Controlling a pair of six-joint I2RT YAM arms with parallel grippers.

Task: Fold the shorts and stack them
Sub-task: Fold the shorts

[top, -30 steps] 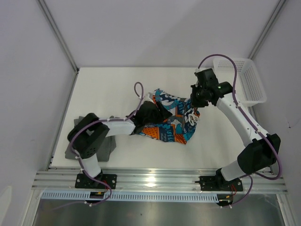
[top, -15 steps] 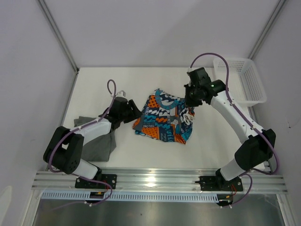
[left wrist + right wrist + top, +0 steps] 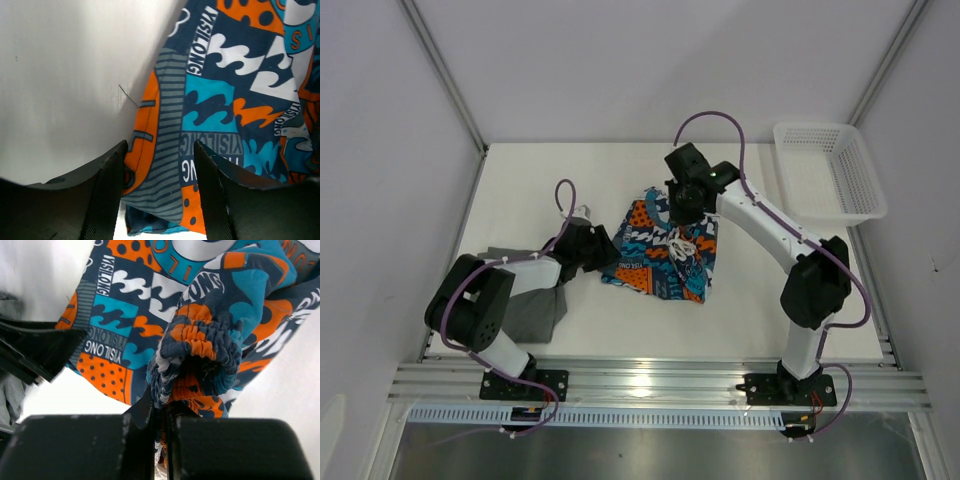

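1. Overhead view. The patterned shorts (image 3: 655, 262) lie at the centre of the white worktop (image 3: 570, 180). Their far right part is gathered up under the right end effector (image 3: 680, 222). The left end effector (image 3: 608, 252) sits low at their left edge. The grey shorts (image 3: 530, 305) lie flat near the left front corner, partly under the left arm. A white mesh basket (image 3: 825, 170) stands at the far right.
2. Left wrist view. The left end effector (image 3: 160, 150) has its two fingers (image 3: 107, 190) spread apart with nothing gripped. The orange and grey-striped hem of the patterned shorts (image 3: 225, 100) shows in the gap between them. Bare worktop (image 3: 60, 75) lies to the left.
3. Right wrist view. The right end effector (image 3: 162, 412) is closed, pinching a bunched fold of the patterned shorts (image 3: 125, 300) at the elastic waistband (image 3: 205, 347). The rest of the cloth spreads out on the worktop (image 3: 40, 270) below.
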